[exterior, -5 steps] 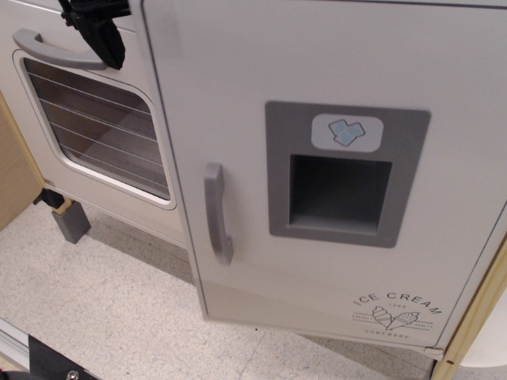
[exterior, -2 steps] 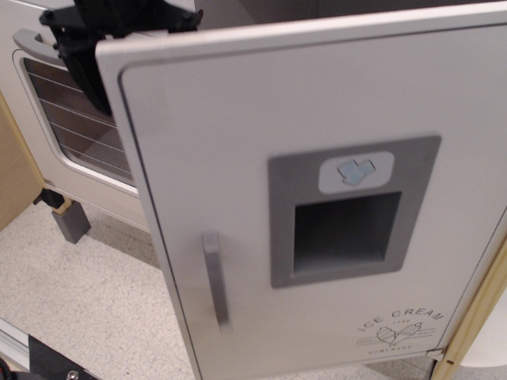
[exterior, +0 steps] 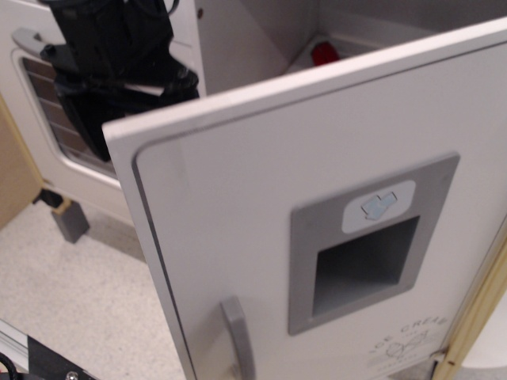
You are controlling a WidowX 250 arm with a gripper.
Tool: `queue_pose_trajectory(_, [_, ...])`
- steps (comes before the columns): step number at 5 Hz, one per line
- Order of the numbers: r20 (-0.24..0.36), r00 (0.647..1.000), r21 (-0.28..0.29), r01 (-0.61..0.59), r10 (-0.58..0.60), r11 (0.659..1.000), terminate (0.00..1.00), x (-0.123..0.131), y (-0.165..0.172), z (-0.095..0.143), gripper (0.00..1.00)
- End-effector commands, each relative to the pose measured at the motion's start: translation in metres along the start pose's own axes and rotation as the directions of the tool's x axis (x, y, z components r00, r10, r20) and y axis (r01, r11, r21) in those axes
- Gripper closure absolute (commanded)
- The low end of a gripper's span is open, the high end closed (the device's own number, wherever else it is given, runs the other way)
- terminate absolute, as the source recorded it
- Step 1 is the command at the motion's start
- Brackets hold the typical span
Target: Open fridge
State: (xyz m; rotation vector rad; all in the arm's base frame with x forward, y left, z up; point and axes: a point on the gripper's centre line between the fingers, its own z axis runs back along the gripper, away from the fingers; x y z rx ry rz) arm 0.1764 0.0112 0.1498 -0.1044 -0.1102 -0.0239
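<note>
Fridge [exterior: 261, 237] door swung well out, my gripper [exterior: 111, 87] behind its top edge, jaws hidden, can't tell their state; next, push it wider.

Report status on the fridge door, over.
Black gripper behind the door's free edge, jaw state unreadable. Pale grey fridge door swung well open, small red item visible inside. Nothing blocking the swing.

Hidden and cut-off parts

The fridge door [exterior: 317, 237] hides the fingertips of the gripper [exterior: 119, 87] at upper left, so its opening is unclear. The door handle [exterior: 238, 340] and the logo [exterior: 408, 342] are cut by the bottom edge. A small red object [exterior: 323, 54] inside is too blurred to identify.
</note>
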Motion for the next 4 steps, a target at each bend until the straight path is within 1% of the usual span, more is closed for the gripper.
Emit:
queue_pose_trajectory(1, [0.027,0.999,0.008,-0.03,0.03,1.0,0.0,0.01,0.011,0.014,0.0])
queue_pose_trajectory(2, [0.001,1.0,0.014,0.004,-0.004,1.0,0.0,0.009,0.006,0.013,0.0])
queue_pose_trajectory(3, [-0.017,0.996,0.015,0.086,-0.085,0.996,0.0,-0.006,-0.011,0.008,0.0])
queue_pose_trajectory(4, [-0.032,0.992,0.003,0.125,-0.125,0.992,1.0,-0.013,-0.023,0.008,0.0])
